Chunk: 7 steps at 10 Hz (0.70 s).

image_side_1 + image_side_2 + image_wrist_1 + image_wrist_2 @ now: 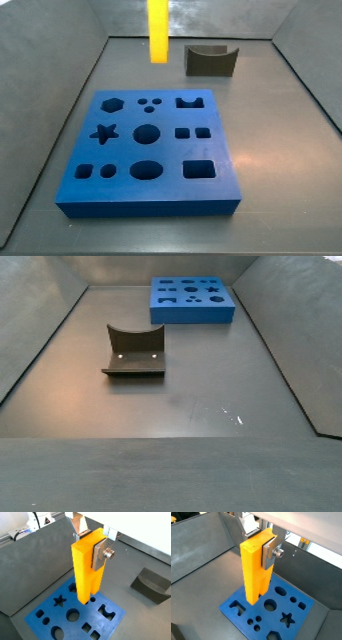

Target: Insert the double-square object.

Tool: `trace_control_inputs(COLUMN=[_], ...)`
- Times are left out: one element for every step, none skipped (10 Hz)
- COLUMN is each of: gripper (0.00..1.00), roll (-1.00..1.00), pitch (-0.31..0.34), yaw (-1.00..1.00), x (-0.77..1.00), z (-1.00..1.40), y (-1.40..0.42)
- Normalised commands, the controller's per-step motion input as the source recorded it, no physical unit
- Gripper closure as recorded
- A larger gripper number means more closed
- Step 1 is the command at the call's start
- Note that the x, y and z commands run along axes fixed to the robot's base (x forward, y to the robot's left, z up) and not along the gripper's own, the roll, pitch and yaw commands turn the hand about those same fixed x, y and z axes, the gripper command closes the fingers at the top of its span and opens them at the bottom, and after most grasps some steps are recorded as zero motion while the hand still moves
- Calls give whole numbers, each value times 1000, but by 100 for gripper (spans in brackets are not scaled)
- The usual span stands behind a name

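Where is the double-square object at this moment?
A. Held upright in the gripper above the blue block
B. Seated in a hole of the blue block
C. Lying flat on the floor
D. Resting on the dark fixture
A: in both wrist views the gripper clamps the double-square object upright, its lower end above the blue block.

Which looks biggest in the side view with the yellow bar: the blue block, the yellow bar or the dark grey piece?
1. Blue block, by far.
2 and 3. Unsure: the yellow bar, held by the gripper, is cut off by the frame, and the dark grey piece sits farther back.
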Motion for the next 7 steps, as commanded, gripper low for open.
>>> trace_control_inputs(gripper=[100, 100, 100, 100, 100, 100, 100], roll=[113, 211, 246, 130, 76, 0, -60], pitch=[-50, -80, -21, -33, -17, 0, 0], yaw=[-17, -83, -283, -546, -700, -806, -814], x=[0, 74, 214, 303, 246, 134, 157], z=[-371, -809, -891, -757, -643, -437, -209], y=[-291, -531, -637, -537, -389, -271, -160])
